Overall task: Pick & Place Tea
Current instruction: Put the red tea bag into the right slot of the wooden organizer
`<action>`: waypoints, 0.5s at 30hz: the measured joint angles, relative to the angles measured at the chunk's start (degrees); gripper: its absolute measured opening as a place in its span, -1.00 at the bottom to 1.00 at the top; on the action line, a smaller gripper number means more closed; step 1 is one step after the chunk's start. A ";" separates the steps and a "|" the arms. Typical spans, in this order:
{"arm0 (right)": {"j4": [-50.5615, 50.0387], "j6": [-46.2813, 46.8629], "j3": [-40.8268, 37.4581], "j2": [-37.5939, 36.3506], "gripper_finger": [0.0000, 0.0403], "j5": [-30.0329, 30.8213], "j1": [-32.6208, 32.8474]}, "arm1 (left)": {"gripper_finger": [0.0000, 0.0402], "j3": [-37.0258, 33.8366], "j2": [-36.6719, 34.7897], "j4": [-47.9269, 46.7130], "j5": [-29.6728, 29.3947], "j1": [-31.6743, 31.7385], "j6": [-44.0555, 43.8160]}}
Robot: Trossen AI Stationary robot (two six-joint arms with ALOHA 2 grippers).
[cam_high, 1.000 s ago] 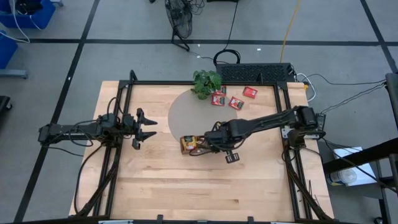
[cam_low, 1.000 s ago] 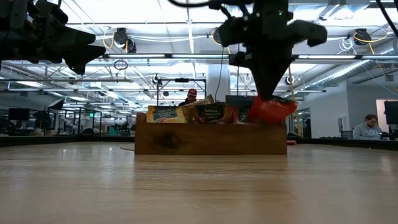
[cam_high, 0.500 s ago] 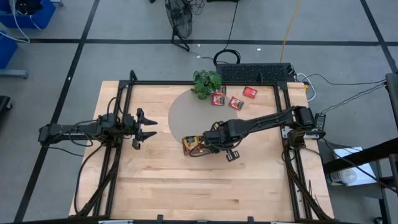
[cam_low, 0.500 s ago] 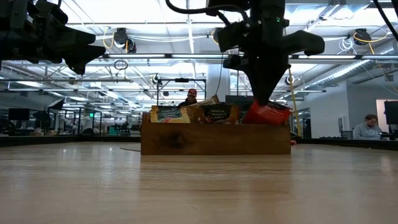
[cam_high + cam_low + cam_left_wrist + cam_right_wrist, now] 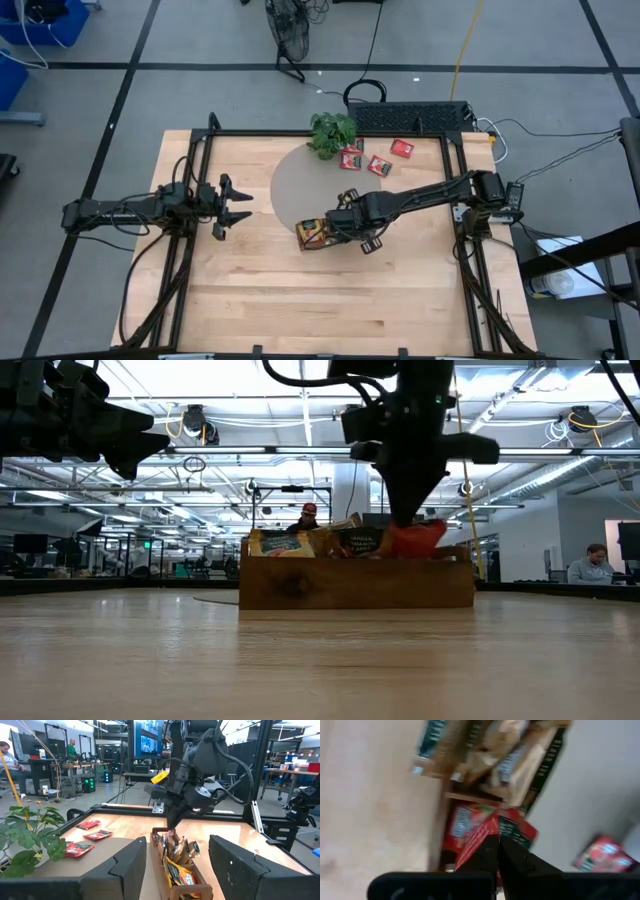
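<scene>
High view shows the right gripper (image 5: 335,226) over the wooden tray (image 5: 312,241) near the middle of the bench, its fingers clenched on a red tea packet (image 5: 492,827) that it holds down into the tray's far end; the right wrist view shows the packet pinched at its edge between the dark fingertips. The tray (image 5: 355,582) already holds a row of packets, orange-yellow (image 5: 282,543) and dark-labelled ones standing on edge, with the red one (image 5: 415,538) just under the gripper. I judge the task well along but unfinished: four red packets (image 5: 377,158) lie loose near the bench's far edge, beside the potted plant (image 5: 331,131), and wait to be carried over, and the one in hand has yet to be let go. The left gripper (image 5: 232,205) waits near the bench's left edge, fingers spread and holding nothing. Print on the packets is visible, but I cannot read it with confidence.
</scene>
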 joint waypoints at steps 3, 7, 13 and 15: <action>1.36 0.21 0.00 0.00 -0.97 3.51 0.00 | 0.07 0.00 0.01 0.00 0.00 0.00 0.02; 2.97 1.55 -0.02 0.00 -0.85 5.83 -0.08 | 0.07 0.00 0.02 0.00 0.00 0.00 0.00; 4.74 4.29 -0.02 0.00 -0.61 5.73 -0.44 | 0.07 0.00 0.01 0.00 0.00 -0.02 0.00; 4.70 5.06 -0.02 0.00 -0.55 5.70 -0.44 | 0.06 0.00 0.00 0.00 0.00 0.00 0.00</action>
